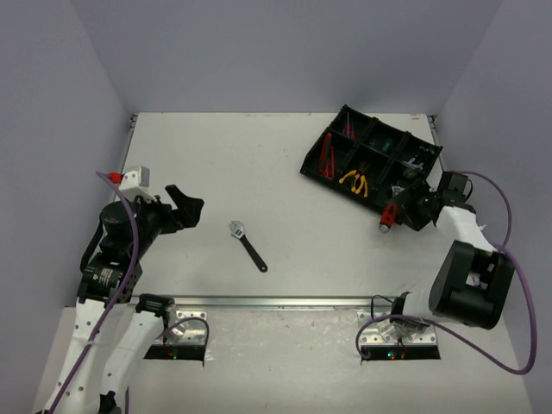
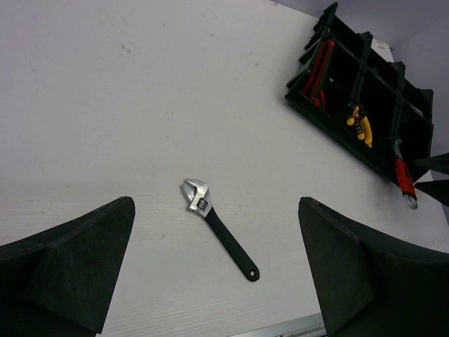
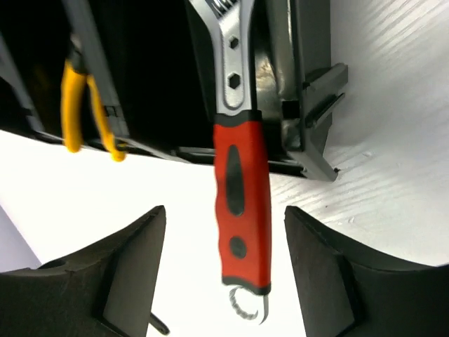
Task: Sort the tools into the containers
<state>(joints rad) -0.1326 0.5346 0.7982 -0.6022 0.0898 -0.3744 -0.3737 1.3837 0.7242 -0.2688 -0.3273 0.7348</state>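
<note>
A black-handled adjustable wrench [image 1: 247, 245] [image 2: 217, 228] lies flat on the white table, alone near the middle. My left gripper [image 1: 185, 207] [image 2: 216, 207] hovers to its left, open and holding nothing. The black organiser tray [image 1: 312, 162] [image 2: 298, 98] stands at the far right with yellow pliers [image 1: 354, 181] [image 3: 70, 105] and red-handled tools [image 2: 319, 70] in its compartments. A red-and-black-handled tool [image 1: 389, 215] [image 3: 242, 203] has its silver head inside the tray and its handle sticking out over the near wall. My right gripper [image 1: 420, 205] [image 3: 224, 210] is open astride that handle, with a gap on each side.
A metal rail [image 1: 285, 302] runs along the table's near edge between the arm bases. Grey walls close in the table on the left, back and right. The tray sits at an angle close to the right wall.
</note>
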